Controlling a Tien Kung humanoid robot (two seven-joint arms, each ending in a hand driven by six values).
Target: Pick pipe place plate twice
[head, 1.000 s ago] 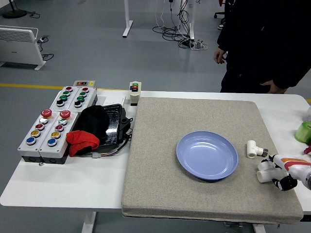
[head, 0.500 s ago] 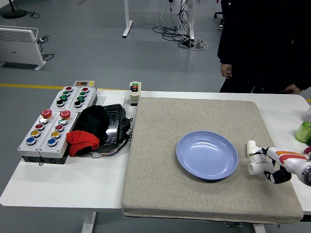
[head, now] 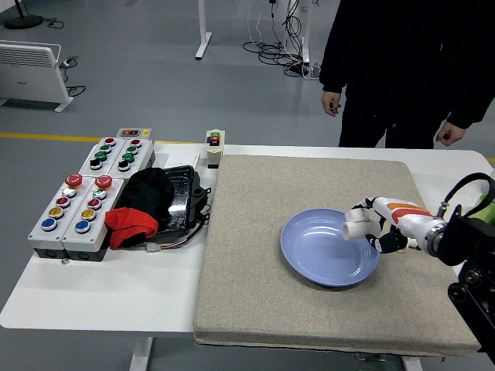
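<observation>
- While the right hand (head: 380,229) was out by the right edge of the grey mat (head: 255,301) a second ago, it is now over the right rim of the blue plate (head: 329,247).
- Its fingers (head: 363,212) are wrapped around a white pipe piece (head: 354,226), which hangs just above the plate (it does not look like it is touching yet).
- The second white pipe piece, which lay on the mat near the plate's right side before, can only partly be seen now; the arm may be hiding the rest.
- The plate holds nothing so far, so I think this is the first of the two drops, and it is nearly ready.
- The next move is likely to let go so the pipe lands inside the plate.
- The person (head: 402,69) at the far side of the worktop (head: 100,286) has shifted to the left, hands hanging free.
- The left hand is not in view.
</observation>
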